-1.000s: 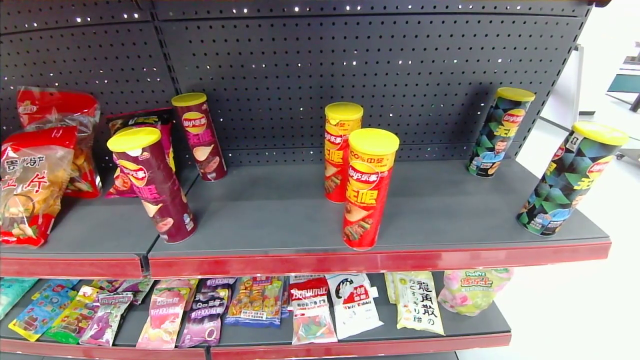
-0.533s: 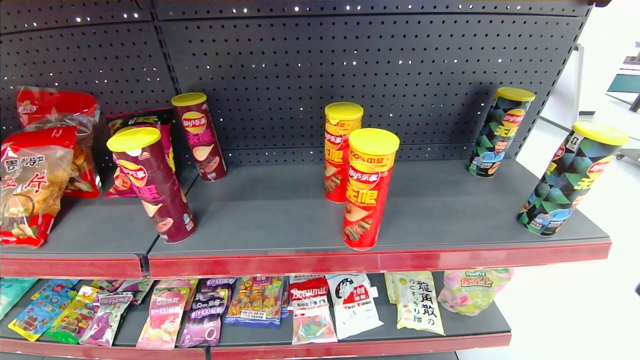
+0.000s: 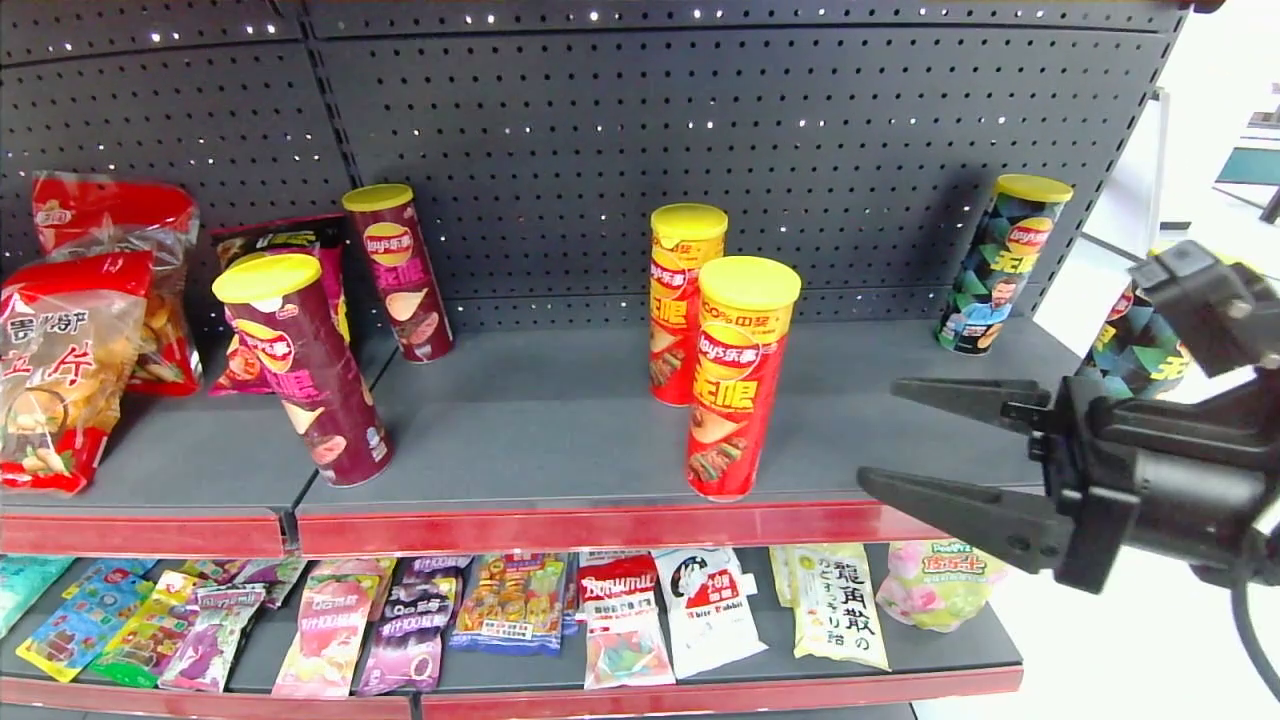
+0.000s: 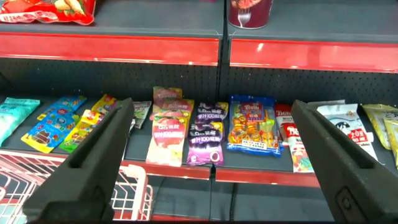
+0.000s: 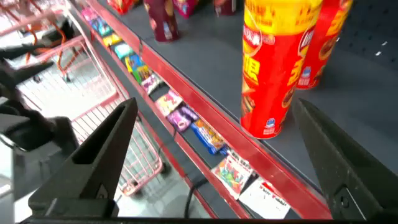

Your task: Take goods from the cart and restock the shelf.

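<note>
The upper shelf holds upright chip cans: two maroon, two red and two dark green. My right gripper hangs open and empty in front of the shelf's right end, level with its red edge, and covers most of the front green can. From the right wrist, the gripper faces the front red can from a short way off. My left gripper is open and empty, low down, facing the lower shelf's snack packets. The pink wire cart stands just beneath it.
Red snack bags lean at the upper shelf's left end. Flat packets line the lower shelf. The cart stands close in front of the shelving. Open shelf room lies between the can pairs.
My right gripper has come into the head view from the right, open, and now hides most of the front green can. The cans have not moved.
</note>
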### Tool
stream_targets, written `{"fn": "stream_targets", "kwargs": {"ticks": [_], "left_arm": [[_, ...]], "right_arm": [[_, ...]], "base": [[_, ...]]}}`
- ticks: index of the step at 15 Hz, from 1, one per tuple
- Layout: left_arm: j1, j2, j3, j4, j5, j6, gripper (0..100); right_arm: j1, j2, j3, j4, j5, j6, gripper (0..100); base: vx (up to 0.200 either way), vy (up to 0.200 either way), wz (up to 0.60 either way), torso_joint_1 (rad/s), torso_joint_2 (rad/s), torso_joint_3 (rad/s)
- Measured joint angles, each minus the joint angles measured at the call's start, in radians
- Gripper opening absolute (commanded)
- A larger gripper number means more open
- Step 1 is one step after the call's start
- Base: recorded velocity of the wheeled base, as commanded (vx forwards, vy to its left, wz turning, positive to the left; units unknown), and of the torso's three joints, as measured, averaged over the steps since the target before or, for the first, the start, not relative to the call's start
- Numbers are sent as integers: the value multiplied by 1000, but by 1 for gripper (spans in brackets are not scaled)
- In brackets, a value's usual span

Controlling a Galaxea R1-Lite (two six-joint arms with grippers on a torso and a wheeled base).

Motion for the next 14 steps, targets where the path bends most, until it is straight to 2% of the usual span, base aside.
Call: {"fn": "stream_targets", "kwargs": {"ticks": [6, 14], "left_arm": [[0, 1, 0, 0, 0, 0, 100], [0, 1, 0, 0, 0, 0, 100]], "right_arm": [[-21, 193, -112, -60, 8, -31, 100], [-24, 310, -208, -62, 5, -35, 100]], "base": [[0, 0, 0, 0, 0, 0], [0, 0, 0, 0, 0, 0]]}}
